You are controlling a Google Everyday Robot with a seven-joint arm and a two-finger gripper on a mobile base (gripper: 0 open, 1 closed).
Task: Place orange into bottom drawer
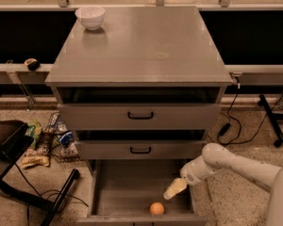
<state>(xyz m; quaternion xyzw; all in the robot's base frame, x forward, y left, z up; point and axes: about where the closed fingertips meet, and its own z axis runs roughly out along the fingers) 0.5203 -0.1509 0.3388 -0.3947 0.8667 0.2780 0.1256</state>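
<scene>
The orange [156, 208] lies on the floor of the open bottom drawer [127, 187], near its front panel and a little right of the middle. My gripper [173, 189] hangs over the right part of the drawer, above and to the right of the orange, apart from it. The white arm reaches in from the lower right.
A white bowl [90, 17] stands on the cabinet top [146, 41] at the back left. Two shallower drawers with black handles [140, 115] sit above the open one. Snack bags [42, 145] and a black stand lie on the floor at the left; cables at the right.
</scene>
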